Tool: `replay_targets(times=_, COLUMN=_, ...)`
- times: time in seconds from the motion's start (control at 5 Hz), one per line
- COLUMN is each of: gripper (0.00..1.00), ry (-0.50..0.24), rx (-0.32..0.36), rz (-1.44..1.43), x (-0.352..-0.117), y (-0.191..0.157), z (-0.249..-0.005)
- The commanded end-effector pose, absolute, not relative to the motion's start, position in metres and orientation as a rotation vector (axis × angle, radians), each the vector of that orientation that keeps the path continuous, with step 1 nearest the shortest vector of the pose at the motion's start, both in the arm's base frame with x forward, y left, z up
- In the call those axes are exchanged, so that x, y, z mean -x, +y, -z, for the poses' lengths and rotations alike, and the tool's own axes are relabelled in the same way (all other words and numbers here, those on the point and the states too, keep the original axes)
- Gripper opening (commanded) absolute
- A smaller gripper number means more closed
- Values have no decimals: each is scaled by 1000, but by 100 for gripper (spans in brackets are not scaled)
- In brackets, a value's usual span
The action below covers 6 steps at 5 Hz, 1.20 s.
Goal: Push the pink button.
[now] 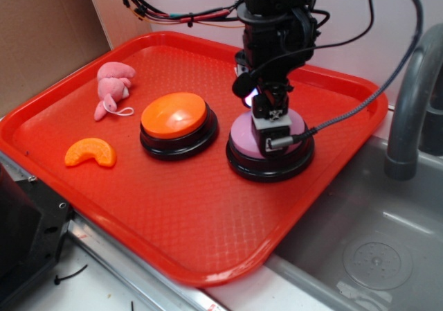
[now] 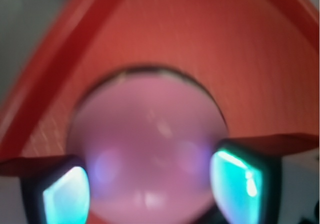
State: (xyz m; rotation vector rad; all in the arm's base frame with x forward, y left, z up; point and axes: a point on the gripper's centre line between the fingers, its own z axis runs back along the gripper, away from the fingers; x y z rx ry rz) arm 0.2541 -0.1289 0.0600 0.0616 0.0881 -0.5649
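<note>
Two buttons sit on the red tray [image 1: 173, 249]: the orange button [image 1: 174, 115] at centre and the pink button [image 1: 242, 136] just right of it. The pincer [image 1: 271, 127] is directly over the pink dome, seemingly touching or about to press it. In the wrist view the dome [image 2: 147, 149] fills the lower middle of the frame, with a fingertip [image 2: 240, 184] showing at each lower corner, well apart, so the pincer is released and grips nothing. The pressing step appears to be in hand; whether the dome is fully depressed cannot be told. Next, a short straight push downward seems called for, keeping centred. A pink plush [image 1: 113, 86] and an orange slice [image 1: 91, 152] lie at left, clear of the work.
</note>
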Motion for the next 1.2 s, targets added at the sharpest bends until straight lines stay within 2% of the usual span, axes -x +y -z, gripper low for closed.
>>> replay_targets(times=0.0, gripper=100, ry=-59, rx=-56, rz=584, x=-257, y=-129, z=-104)
replay_targets(times=0.6, gripper=100, ry=-114, rx=-43, rz=541, x=-253, y=-124, z=-126)
replay_targets(times=1.0, gripper=100, ry=-101, rx=-52, rz=541, x=-252, y=-124, z=-136)
